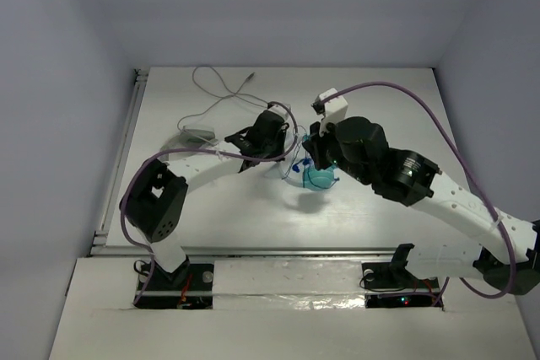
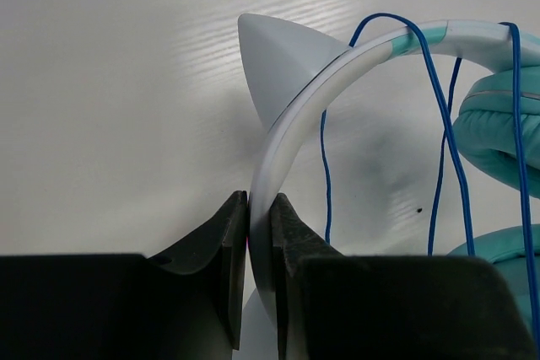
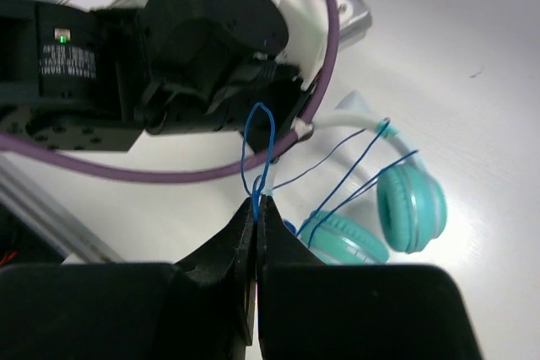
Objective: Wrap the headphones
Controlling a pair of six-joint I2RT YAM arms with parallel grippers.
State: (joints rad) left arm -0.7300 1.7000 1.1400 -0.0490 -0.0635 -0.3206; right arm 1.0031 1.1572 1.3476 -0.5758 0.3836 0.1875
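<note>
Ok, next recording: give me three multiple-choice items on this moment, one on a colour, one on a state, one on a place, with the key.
1. What colour are the ear cups of the headphones?
A. red
B. black
C. teal

2. How is the right gripper?
A. shut on the blue cable
B. wide open, holding nothing
C. shut on an ear cup

3. Where does the left gripper grip the headphones?
A. on an ear cup
B. on the white headband
C. on the blue cable

Key:
1 C: both cups show teal in the right wrist view.
2 A: a loop of the cable stands up out of its closed fingers.
3 B: the left wrist view shows its fingers pinching the band, below the pointed ear.
</note>
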